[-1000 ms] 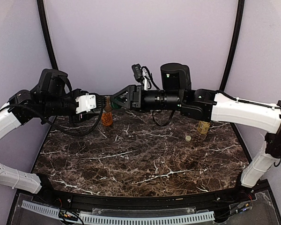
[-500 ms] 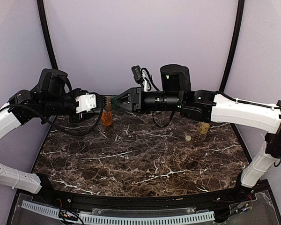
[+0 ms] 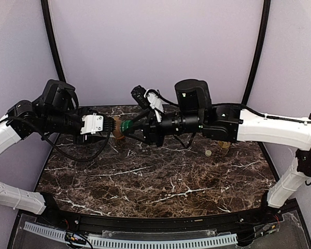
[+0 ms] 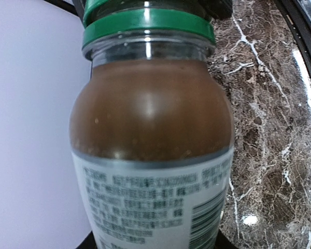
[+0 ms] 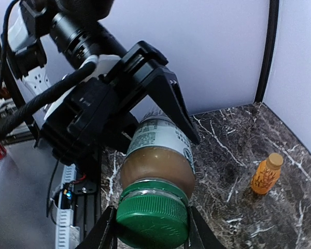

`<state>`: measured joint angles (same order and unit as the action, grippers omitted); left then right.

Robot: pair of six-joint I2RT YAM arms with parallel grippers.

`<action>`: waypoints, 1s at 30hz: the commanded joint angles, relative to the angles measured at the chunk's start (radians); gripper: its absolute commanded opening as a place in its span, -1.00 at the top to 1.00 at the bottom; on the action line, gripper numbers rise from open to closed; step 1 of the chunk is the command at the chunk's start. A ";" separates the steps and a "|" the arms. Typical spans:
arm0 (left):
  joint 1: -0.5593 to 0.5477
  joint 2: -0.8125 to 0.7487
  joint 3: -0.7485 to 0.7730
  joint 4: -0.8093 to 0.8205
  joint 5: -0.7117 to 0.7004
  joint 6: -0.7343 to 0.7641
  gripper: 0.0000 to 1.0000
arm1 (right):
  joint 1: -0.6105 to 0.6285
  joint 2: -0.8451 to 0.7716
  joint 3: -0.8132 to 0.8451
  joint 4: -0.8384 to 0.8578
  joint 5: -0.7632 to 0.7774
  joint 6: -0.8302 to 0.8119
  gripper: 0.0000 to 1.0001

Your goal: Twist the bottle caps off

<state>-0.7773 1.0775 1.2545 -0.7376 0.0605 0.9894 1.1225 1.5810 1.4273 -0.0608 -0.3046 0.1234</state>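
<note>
A small clear bottle (image 4: 150, 150) of brown liquid with a white label is held sideways in the air above the back left of the table. My left gripper (image 3: 110, 126) is shut on its lower body, its black fingers (image 5: 166, 93) lying along the label. The bottle's dark green cap (image 5: 152, 220) points toward the right arm, and my right gripper (image 5: 152, 224) is shut on it, one finger on each side. In the top view the green cap (image 3: 126, 127) shows between the two grippers.
A short orange bottle (image 5: 266, 174) with a gold-orange cap stands on the dark marble table (image 3: 160, 181) behind the held bottle. A loose cream-white cap (image 3: 208, 153) lies at the back right, next to a yellowish bottle (image 3: 225, 146) mostly hidden behind the right arm.
My right gripper has closed on the green cap and its wrist has rolled. Both grippers and the bottle have dropped slightly lower.
</note>
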 commanded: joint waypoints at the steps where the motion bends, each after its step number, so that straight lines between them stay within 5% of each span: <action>1: -0.002 -0.013 -0.007 -0.128 0.095 0.027 0.43 | 0.072 -0.042 -0.030 -0.032 0.030 -0.550 1.00; 9: -0.003 -0.019 -0.026 -0.174 0.097 0.054 0.44 | 0.108 -0.067 -0.039 -0.040 0.235 -0.983 1.00; 15: -0.003 -0.009 -0.043 -0.166 0.094 0.066 0.44 | 0.155 -0.106 -0.168 0.136 0.343 -1.301 1.00; 27: -0.003 -0.006 -0.048 -0.187 0.091 0.075 0.45 | 0.200 -0.102 -0.202 0.239 0.458 -1.674 1.00; 30: -0.003 -0.008 -0.056 -0.179 0.086 0.077 0.45 | 0.201 -0.112 -0.189 0.242 0.455 -1.655 1.00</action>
<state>-0.7872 1.0794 1.2274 -0.8398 0.1570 1.0573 1.3144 1.5105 1.2331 0.0864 0.1001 -1.4414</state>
